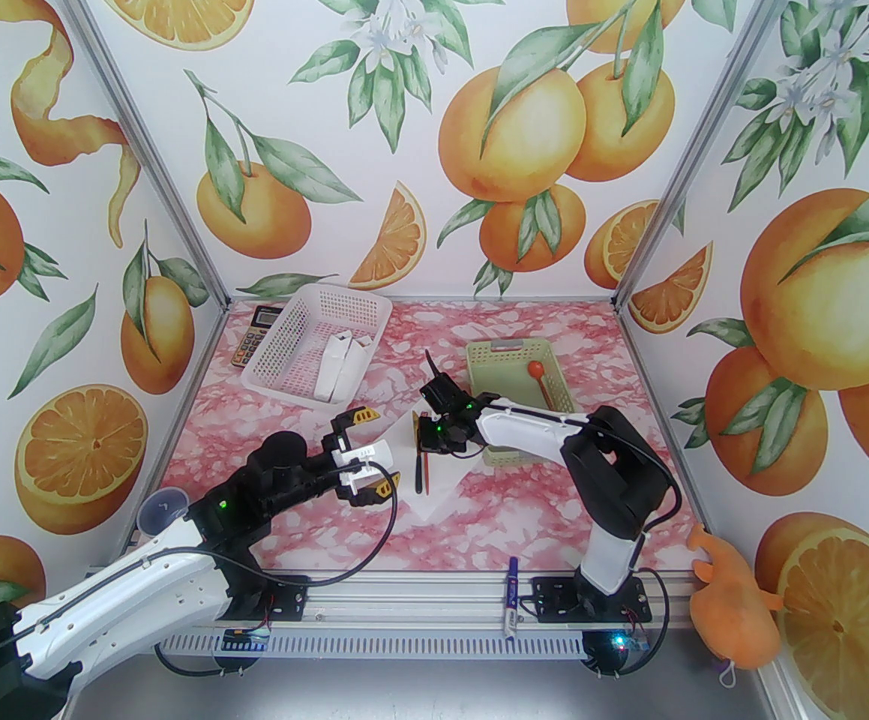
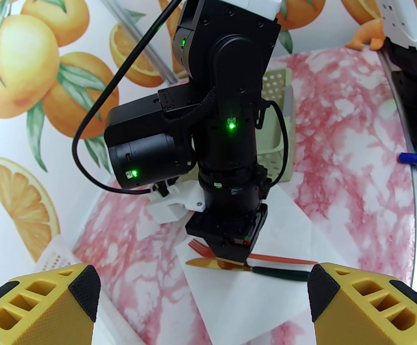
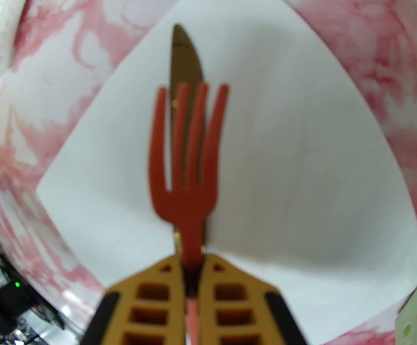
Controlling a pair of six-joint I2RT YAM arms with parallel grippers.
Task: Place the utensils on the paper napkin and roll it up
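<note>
Placement of the utensils is proceeding on the pink marbled table [image 1: 524,507], where the paper napkin [image 1: 445,488] is lying flat as a diamond near the middle. The left gripper [image 1: 382,447] is hovering just beside the napkin's left edge, jaws spread wide and gripping nothing. The right gripper [image 3: 193,261] is pinching the fork [image 3: 188,156] by its neck, jaws almost closed, and is holding it over the knife [image 3: 185,56] lying on the napkin. Whether the fork is touching the paper cannot be told. What looks like a spoon [image 1: 535,367] is sitting in the green basket [image 1: 473,361], so rolling is probably not due yet. The next move is likely calling for lowering the fork beside the knife and releasing it without dragging the paper.
</note>
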